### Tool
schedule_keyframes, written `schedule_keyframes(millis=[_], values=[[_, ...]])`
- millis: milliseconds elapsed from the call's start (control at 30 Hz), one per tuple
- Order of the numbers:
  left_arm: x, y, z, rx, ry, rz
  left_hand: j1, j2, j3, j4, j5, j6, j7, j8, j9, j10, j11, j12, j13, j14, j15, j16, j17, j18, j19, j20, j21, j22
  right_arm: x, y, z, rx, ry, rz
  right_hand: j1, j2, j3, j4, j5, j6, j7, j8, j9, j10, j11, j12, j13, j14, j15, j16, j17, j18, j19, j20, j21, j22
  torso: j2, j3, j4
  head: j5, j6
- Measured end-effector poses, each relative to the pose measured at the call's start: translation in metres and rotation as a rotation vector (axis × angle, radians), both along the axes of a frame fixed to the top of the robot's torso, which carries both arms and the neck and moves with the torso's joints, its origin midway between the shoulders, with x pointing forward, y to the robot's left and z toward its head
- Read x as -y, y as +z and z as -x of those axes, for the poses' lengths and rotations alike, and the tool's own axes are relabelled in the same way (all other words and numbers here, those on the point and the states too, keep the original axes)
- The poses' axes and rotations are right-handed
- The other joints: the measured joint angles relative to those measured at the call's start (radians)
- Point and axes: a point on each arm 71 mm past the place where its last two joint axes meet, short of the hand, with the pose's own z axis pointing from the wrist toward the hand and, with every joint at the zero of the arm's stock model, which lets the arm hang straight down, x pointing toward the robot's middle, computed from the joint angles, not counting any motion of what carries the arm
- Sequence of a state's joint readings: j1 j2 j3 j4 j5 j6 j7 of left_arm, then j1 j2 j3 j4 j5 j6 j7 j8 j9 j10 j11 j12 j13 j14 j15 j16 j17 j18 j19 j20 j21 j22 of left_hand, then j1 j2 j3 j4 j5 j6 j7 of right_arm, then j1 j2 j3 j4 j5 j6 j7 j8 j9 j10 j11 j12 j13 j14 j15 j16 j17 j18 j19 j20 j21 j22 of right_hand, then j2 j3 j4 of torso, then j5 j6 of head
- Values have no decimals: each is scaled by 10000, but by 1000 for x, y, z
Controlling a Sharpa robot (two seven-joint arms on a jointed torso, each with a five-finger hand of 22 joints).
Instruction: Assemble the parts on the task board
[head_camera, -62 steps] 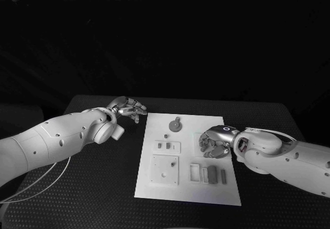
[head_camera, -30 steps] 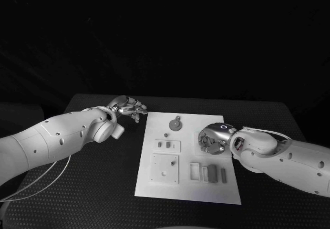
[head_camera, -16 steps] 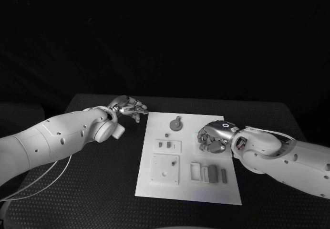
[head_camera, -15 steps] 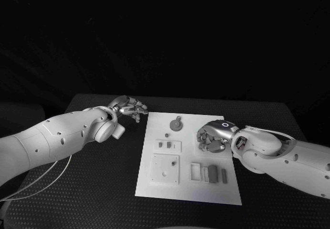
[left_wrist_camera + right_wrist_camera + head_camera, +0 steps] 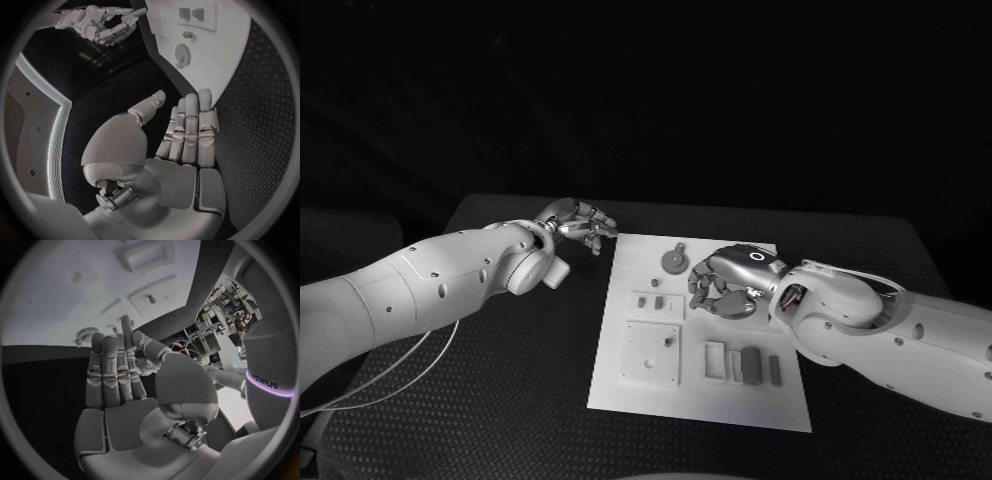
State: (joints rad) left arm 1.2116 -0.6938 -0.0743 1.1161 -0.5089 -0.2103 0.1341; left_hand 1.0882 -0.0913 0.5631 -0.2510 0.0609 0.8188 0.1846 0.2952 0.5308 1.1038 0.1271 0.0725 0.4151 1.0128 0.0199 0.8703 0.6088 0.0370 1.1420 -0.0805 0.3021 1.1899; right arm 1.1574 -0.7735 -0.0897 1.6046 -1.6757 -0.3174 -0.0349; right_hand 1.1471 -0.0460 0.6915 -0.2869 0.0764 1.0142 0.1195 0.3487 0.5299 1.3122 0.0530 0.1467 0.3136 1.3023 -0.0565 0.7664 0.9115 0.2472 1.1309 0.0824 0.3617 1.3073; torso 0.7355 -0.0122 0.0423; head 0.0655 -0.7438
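Nearest on the task board [image 5: 625, 392], the bar-shaped parts [image 5: 741, 364] lie loose in a row. Beyond them the right hand [image 5: 718, 287] hovers with a small part, fingers loosely curled; a careless descent could scatter small pieces. Farther off, the left hand [image 5: 578, 224] waits empty and open-fingered at the bench [image 5: 516, 370] beside the board's far corner.

My black table [image 5: 516, 340] has a dotted, textured surface, and the white task board [image 5: 635, 400] lies flat at its middle.

L robot hand [image 5: 580, 224] empty, fingers straight; R robot hand [image 5: 723, 284] holds a small part, fingers curled.
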Motion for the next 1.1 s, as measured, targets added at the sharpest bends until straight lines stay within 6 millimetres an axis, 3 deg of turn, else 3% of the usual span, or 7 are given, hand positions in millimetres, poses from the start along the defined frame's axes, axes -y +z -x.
schedule_keyframes(millis=[167, 333, 833, 1100], values=[[2, 0, -1, -9, -7, 46, -3, 4, 0, 0, 0, -10, -10, 0, 0, 1, -1, 0, 0, 0, 0, -1, 1, 0, 0, 1, -36, 9, -31, -4, 13, -211, 772, -268, 0, 0, 25, 26, -3, 6, -7, -2, 0, 0, -1, 0, 13, -1, 2, 0, 0, 0, 0, 0, 0, 0, 1, 0, -13, 88, -12], [6, 0, -1, -15, -62, 89, -3, 4, 0, 0, 0, -11, -11, 0, -1, 2, -2, 0, 0, 0, 0, -1, 9, 0, -1, 1, -36, 8, -47, -16, 24, -482, 1208, -311, 0, 0, 27, 28, 8, 9, -10, -16, 0, 13, -15, -1, 30, -3, 3, 0, -1, 0, 0, 0, 0, 0, 1, -1, 4, 139, -19], [10, 0, -1, -36, -118, 132, -2, 5, 0, 0, 0, -15, -15, 0, -2, 7, -8, 0, -8, 0, 0, -1, 18, 0, -2, 3, -36, 7, -69, -48, 44, -1058, 1820, -102, 0, 0, 55, -1, 12, 19, -22, -23, 1, 28, -33, -12, 60, -15, 15, 0, -2, 0, -1, 1, 0, 8, 3, -10, 5, 336, -162], [10, 0, -1, -44, -124, 136, -2, 5, 0, 0, 0, -16, -16, 0, -3, 10, -10, 0, -7, 0, 0, -1, 17, 0, -2, 4, -36, 17, -66, -54, 40, -1198, 1800, 313, 0, 0, 53, -2, 11, 18, -23, 3, 0, 28, -35, -14, 64, -21, 21, 0, -3, 0, -1, 1, 0, 8, 3, -9, 8, 354, -198]])
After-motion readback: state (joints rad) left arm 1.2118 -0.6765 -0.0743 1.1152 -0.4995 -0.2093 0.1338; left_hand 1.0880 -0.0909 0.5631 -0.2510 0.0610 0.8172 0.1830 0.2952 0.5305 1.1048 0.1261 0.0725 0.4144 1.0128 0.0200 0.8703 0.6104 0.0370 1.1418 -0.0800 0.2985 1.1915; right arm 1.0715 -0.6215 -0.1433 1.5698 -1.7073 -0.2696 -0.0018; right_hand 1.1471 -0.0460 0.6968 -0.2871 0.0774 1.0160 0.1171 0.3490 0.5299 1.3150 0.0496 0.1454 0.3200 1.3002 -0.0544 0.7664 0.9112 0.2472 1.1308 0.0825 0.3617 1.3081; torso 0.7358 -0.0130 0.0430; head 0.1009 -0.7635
